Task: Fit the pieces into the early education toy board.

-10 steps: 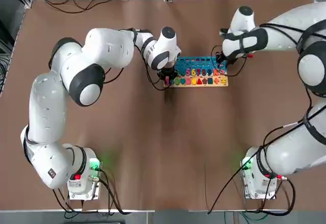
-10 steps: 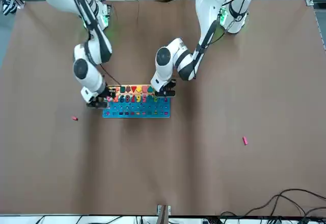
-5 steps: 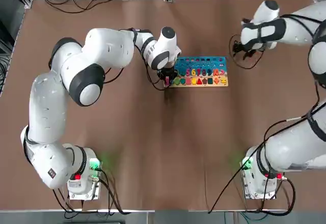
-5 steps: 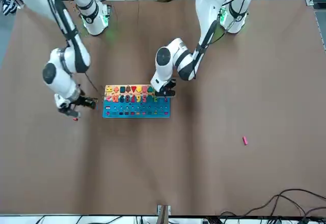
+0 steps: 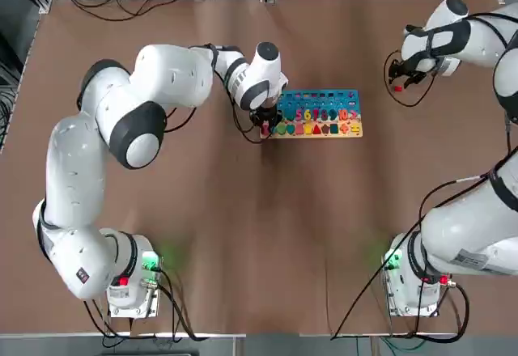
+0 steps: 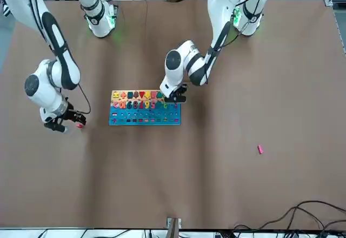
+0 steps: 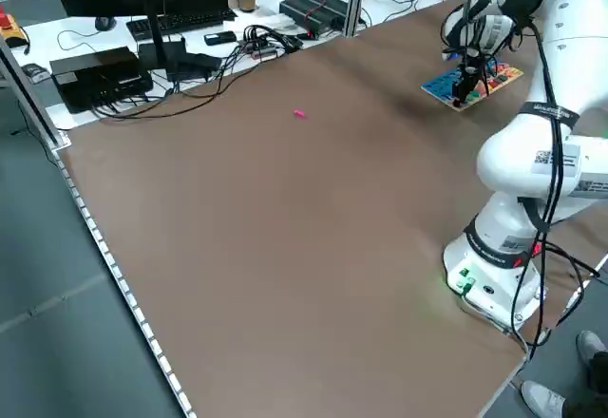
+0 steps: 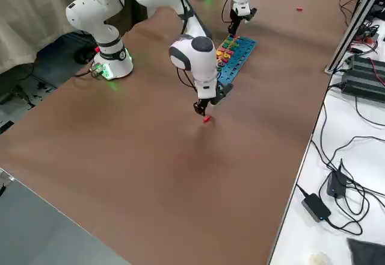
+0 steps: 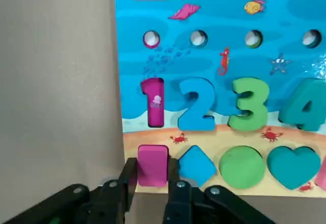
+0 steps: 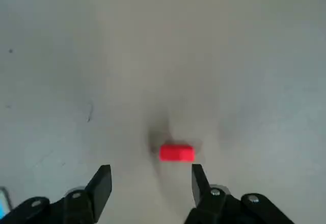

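The early education toy board (image 5: 320, 99) lies at mid-table, blue with coloured numbers above a tan strip of shapes. My left gripper (image 5: 267, 123) stands at the board's left end. In the left wrist view a pink piece (image 9: 153, 160) sits in the first slot of the tan strip, and the left gripper (image 9: 152, 177) is narrowly open around it. My right gripper (image 5: 396, 74) hovers far to the right of the board, open, just over a small red piece (image 10: 177, 152) that lies on the table (image 6: 80, 124).
Another pink piece (image 6: 260, 149) lies alone on the brown table, far on the left arm's side (image 7: 299, 113). Cables, a monitor and boxes (image 7: 104, 66) line the table's far edge. Both arm bases (image 5: 129, 287) stand at the near edge.
My right gripper left the board's right end, swung out to the right and opened wider above the red piece. My left gripper stayed at the board's left end and eased its jaws slightly.
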`<action>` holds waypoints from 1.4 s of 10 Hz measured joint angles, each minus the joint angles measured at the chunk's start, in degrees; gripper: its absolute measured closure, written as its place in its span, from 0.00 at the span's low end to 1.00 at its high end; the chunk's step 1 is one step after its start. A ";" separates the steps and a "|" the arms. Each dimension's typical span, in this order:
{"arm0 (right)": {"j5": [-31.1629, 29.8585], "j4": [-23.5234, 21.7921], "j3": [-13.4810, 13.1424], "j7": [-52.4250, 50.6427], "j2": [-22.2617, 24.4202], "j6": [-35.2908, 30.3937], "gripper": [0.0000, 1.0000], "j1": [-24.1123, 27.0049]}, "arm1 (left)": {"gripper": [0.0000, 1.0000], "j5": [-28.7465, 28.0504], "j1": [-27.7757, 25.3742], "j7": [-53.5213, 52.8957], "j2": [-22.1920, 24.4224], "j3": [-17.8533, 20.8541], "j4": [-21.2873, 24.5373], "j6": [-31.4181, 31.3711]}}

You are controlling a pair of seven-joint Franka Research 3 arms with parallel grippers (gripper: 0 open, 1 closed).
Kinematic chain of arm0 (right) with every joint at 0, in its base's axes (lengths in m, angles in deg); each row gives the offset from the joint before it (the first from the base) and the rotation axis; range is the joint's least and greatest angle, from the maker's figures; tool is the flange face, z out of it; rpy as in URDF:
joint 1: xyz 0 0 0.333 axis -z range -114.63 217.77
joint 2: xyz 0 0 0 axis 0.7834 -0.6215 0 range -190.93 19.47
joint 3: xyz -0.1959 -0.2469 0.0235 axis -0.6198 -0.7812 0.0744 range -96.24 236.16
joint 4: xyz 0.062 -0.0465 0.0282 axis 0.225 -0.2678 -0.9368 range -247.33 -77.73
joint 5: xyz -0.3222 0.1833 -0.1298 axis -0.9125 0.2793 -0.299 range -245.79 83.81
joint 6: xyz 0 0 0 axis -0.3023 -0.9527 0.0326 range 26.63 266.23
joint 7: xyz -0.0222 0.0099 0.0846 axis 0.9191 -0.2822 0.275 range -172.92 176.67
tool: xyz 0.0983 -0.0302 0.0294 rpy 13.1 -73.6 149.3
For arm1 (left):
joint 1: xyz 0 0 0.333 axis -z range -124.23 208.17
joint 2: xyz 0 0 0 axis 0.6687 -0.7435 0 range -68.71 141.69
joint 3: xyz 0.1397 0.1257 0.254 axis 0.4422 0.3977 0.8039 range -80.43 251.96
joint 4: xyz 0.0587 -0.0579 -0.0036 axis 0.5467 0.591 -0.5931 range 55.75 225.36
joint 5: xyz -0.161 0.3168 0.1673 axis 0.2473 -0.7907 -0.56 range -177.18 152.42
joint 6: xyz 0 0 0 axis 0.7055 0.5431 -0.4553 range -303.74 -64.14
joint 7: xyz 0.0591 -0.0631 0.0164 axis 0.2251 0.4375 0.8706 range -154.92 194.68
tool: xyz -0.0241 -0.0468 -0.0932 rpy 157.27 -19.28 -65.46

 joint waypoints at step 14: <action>-2.60 3.49 -1.48 -1.16 -5.39 -0.02 0.43 0.63 | 0.17 -0.01 -24.17 -18.21 14.50 2.37 -5.08 12.92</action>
